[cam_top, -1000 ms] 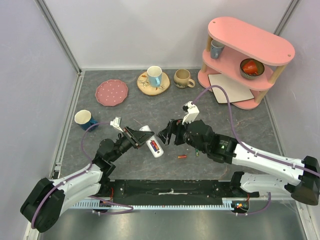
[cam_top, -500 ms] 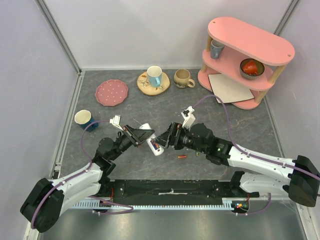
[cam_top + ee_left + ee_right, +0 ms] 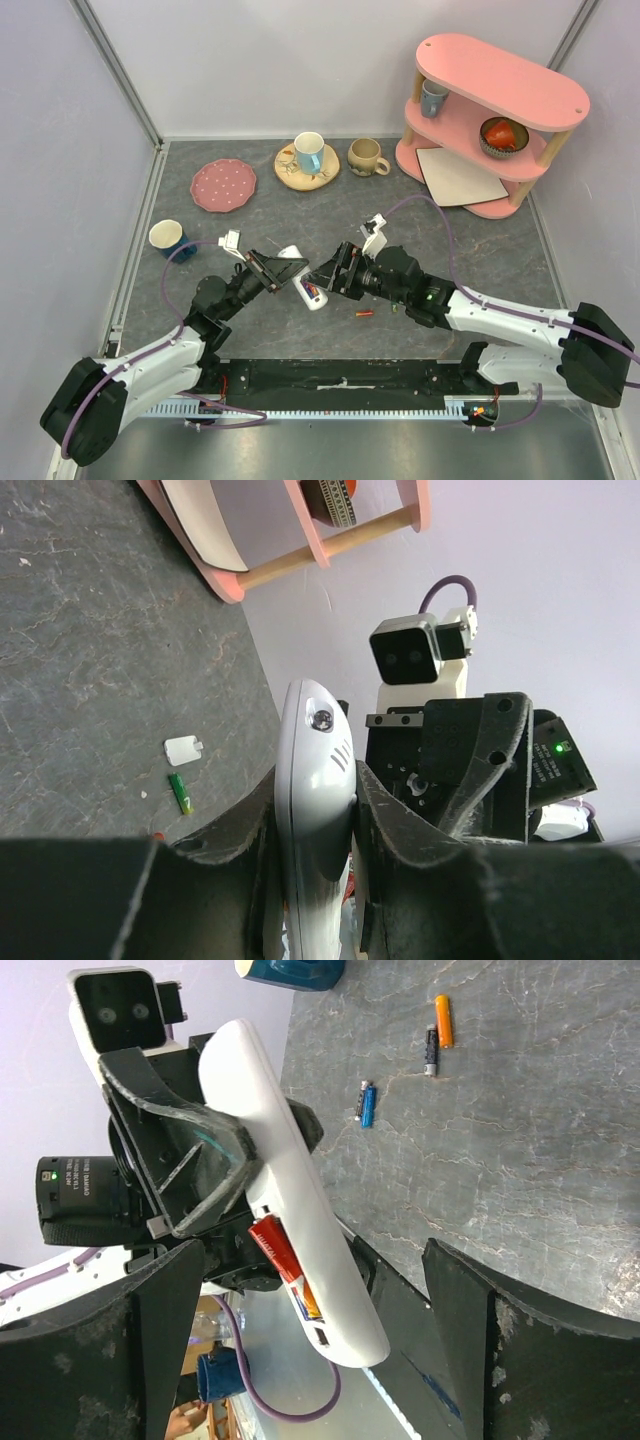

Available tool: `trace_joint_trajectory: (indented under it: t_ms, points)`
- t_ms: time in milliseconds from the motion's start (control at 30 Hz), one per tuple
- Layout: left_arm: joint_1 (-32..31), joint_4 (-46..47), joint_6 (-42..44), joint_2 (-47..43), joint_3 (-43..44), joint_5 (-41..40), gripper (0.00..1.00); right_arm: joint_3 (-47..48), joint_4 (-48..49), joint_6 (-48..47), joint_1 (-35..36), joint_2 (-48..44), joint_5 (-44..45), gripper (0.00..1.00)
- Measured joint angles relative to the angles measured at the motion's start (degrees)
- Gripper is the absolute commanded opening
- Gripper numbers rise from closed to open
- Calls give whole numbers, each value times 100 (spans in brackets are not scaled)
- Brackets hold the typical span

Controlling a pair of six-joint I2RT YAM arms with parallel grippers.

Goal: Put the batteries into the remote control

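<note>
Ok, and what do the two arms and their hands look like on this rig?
The left arm and right arm match: white shells, black joints and bases. The left hand and right hand are black, each with two broad scuffed fingers and a dark-faced camera on a white bracket. A purple cable loops along each arm; a green light glows on the right wrist.

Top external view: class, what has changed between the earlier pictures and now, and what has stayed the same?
The open right pincer moved left, closing in on the remote control until its jaws flank it. Nothing was gripped or released. The left pincer stayed shut on the remote control; the loose red battery did not move.
</note>
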Motion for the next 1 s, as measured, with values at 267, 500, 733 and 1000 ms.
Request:
trace_joint_trajectory:
  t_ms: [267, 500, 733, 1000]
  points:
    - [0, 118, 17, -2, 0, -33, 2, 0, 0, 109, -46, 129, 0, 96]
    - [0, 157, 17, -2, 0, -35, 2, 0, 61, 144, -66, 243, 0, 95]
    - [0, 157, 20, -2, 0, -48, 2, 0, 107, 192, -66, 358, -24, 94]
    - [0, 160, 20, -4, 0, -63, 2, 0, 125, 225, -68, 358, -20, 96]
